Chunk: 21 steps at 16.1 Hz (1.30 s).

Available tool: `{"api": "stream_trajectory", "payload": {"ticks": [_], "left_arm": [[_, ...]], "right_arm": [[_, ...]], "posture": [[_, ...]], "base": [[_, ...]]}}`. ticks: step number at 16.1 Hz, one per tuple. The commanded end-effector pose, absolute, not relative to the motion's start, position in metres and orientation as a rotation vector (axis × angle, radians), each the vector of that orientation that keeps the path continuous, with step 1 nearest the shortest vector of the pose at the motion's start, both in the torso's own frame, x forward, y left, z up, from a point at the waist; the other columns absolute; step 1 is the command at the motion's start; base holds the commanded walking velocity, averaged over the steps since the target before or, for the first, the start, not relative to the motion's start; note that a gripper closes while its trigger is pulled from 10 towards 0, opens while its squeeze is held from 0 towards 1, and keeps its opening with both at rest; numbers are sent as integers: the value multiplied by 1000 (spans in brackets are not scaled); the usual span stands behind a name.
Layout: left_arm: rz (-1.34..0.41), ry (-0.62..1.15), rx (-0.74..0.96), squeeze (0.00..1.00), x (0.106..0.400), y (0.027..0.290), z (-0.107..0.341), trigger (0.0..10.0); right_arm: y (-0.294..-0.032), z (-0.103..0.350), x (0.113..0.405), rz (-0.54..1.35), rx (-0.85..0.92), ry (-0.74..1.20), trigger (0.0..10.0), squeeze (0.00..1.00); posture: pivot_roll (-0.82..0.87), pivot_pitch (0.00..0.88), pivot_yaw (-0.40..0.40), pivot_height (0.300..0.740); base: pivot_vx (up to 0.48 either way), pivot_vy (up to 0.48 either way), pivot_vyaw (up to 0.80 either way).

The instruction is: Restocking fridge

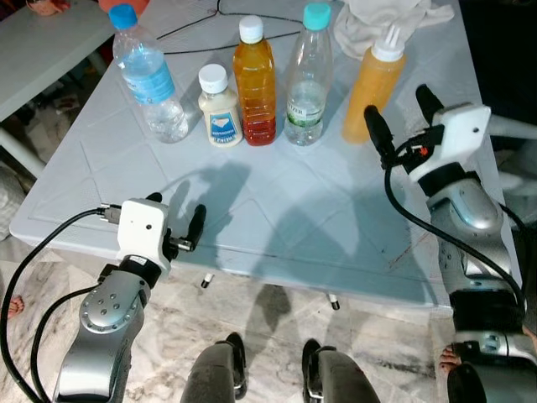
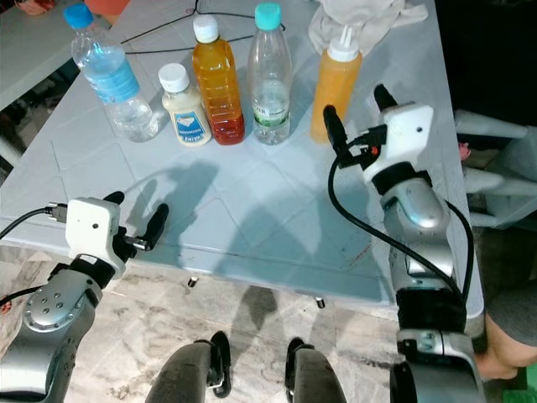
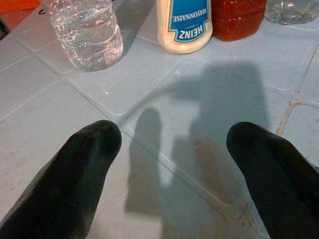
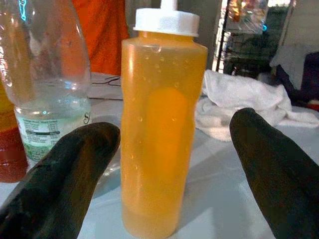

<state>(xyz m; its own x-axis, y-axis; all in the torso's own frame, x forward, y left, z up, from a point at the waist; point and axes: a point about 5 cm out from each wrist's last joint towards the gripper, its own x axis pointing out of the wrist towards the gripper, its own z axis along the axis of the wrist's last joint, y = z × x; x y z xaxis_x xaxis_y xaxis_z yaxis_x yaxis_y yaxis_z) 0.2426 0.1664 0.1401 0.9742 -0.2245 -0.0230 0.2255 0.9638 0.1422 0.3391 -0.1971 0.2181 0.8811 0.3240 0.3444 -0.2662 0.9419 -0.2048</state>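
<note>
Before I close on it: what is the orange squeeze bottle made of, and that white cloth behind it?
The orange squeeze bottle with the white nozzle cap looks like soft translucent plastic: light glows through its smooth, slightly glossy wall, with small bubbles showing inside. The crumpled white cloth looks like matte woven fabric, probably cotton, from its soft folds. The open right gripper is still short of the bottle.

The orange squeeze bottle [image 4: 162,134] has its nozzle tip cut off at the 12 o'clock edge of the right wrist view. In that view the clear bottle [image 4: 47,84] loses its cap at the same edge. In the left wrist view, the Heinz mayonnaise jar [image 3: 184,25], water bottle [image 3: 87,32] and red-orange juice bottle [image 3: 238,20] show lower portions only. The white cloth [image 1: 386,21] is cropped at 12 o'clock in the left eye view. The label text on the clear bottle is too small to read.
</note>
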Motion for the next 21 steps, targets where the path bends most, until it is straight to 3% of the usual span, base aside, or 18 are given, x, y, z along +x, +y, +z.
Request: {"api": "stream_trajectory", "payload": {"ticks": [1, 4, 5, 6, 7, 21], "left_arm": [[-223, 18, 158, 0, 239, 173, 142, 10000], [-229, 19, 161, 0, 237, 172, 143, 10000], [-231, 20, 162, 0, 236, 172, 143, 10000], [-232, 22, 162, 0, 236, 172, 143, 10000], [-233, 27, 166, 0, 235, 173, 143, 10000], [-242, 35, 187, 0, 238, 174, 144, 10000]], "right_arm": [[-194, 225, 344, 332, -186, -412, 10000, 1000], [-194, 238, 353, 317, -205, -452, 10000, 1000], [-194, 241, 355, 315, -206, -460, 10000, 859], [-195, 244, 357, 309, -208, -465, 10000, 118], [-195, 247, 362, 313, -211, -473, 10000, 0], [-158, 257, 380, 565, -143, -452, 10000, 0]], "posture": [[146, 269, 110, 740], [155, 271, 113, 740], [159, 273, 115, 740], [161, 273, 114, 740], [164, 272, 115, 740], [175, 275, 119, 740]], "base": [[0, 0, 0], [0, 0, 0], [0, 0, 0], [0, 0, 0], [0, 0, 0], [0, 0, 0]]}}
